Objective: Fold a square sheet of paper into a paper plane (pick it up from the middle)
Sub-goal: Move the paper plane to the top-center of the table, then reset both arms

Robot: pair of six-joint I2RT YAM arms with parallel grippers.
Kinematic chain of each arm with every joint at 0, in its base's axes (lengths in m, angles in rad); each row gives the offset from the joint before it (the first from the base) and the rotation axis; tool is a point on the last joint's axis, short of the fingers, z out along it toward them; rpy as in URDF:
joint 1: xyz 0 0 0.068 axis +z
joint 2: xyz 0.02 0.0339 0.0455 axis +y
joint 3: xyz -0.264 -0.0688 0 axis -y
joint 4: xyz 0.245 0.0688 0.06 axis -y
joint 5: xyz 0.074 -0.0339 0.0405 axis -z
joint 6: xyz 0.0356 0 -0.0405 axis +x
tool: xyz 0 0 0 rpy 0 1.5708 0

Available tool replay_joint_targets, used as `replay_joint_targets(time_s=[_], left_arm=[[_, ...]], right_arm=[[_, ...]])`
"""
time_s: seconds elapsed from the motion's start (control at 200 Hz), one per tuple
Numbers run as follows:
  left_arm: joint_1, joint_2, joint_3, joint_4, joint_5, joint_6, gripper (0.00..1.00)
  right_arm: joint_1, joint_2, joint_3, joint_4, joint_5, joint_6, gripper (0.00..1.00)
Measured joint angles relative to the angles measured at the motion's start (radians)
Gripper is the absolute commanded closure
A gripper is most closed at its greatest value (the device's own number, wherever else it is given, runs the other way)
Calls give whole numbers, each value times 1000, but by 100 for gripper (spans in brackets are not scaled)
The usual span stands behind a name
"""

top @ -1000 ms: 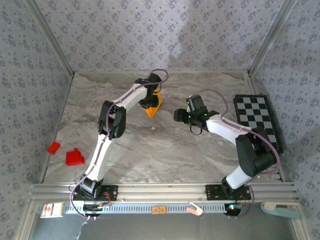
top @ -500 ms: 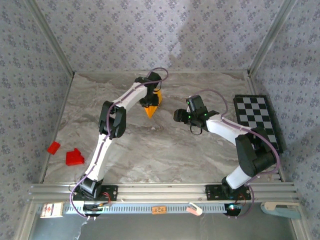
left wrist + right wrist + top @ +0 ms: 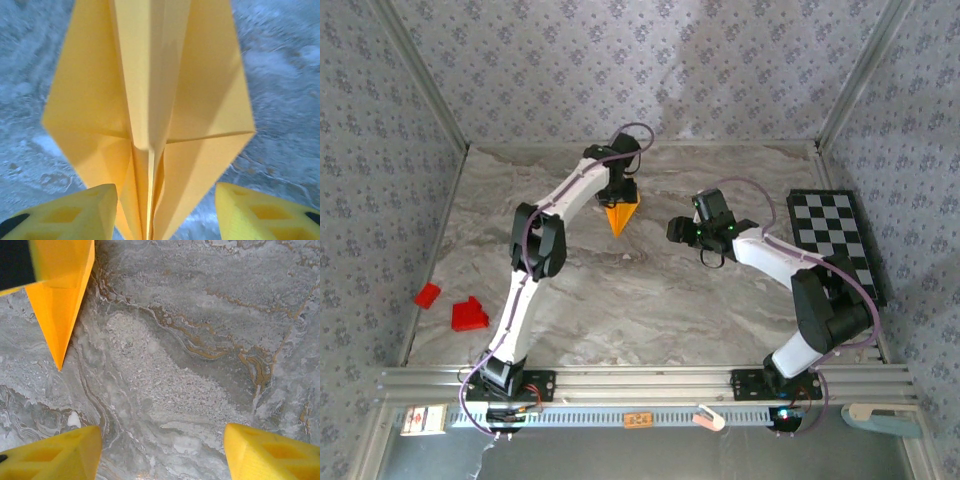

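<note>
I see the paper plane (image 3: 150, 100) as thin, smooth, matt orange-yellow paper with crisp creases, the surface (image 3: 200, 340) below as grey marble-veined stuff with a dull finish, and the fingers (image 3: 75, 212) of the left hand (image 3: 165, 192) as matt yellow plastic with moulded pits.

Lab robot cell: aluminium frame (image 3: 650, 380), patterned walls (image 3: 620, 70), marble-look tabletop (image 3: 650, 300), checkerboard (image 3: 835, 240).

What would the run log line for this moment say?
paper plane: folded, far centre of table | left gripper: open, straddling plane | right gripper: open, over table, beside plane
</note>
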Motion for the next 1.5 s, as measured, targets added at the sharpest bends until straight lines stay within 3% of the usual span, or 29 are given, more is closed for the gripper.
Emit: replay_joint_targets(time_s=[0.15,0.275,0.4,0.435,0.465,0.71,0.815,0.945,1.079,1.274,1.499], left_arm=[[0,-98,-15,6,-26,-3,36],[0,-254,-137,46,-74,-6,26],[6,-475,-358,150,-145,4,6],[11,-549,-443,196,-172,8,3],[16,-606,-505,231,-189,19,1],[91,-989,-988,550,-362,130,0],[179,-1091,-1192,687,-393,146,0],[334,-1155,-1410,820,-416,151,0],[432,-1159,-1521,870,-465,156,0],[531,-1154,-1572,952,-476,161,0],[565,-1115,-1700,1163,-342,248,0]], right_arm=[[-7,-14,26,-23,19,-19,30],[-27,-63,48,-48,53,-53,25],[-54,-142,61,-67,113,-100,11],[-61,-167,61,-72,135,-117,1],[-67,-188,61,-75,156,-125,0],[-113,-347,33,-66,379,-221,0],[-153,-377,-29,-35,467,-225,0],[-214,-369,-113,-17,541,-227,0],[-294,-347,-151,-24,567,-209,0],[-418,-336,-228,18,583,-186,0],[-443,-329,-425,215,600,-255,0]])
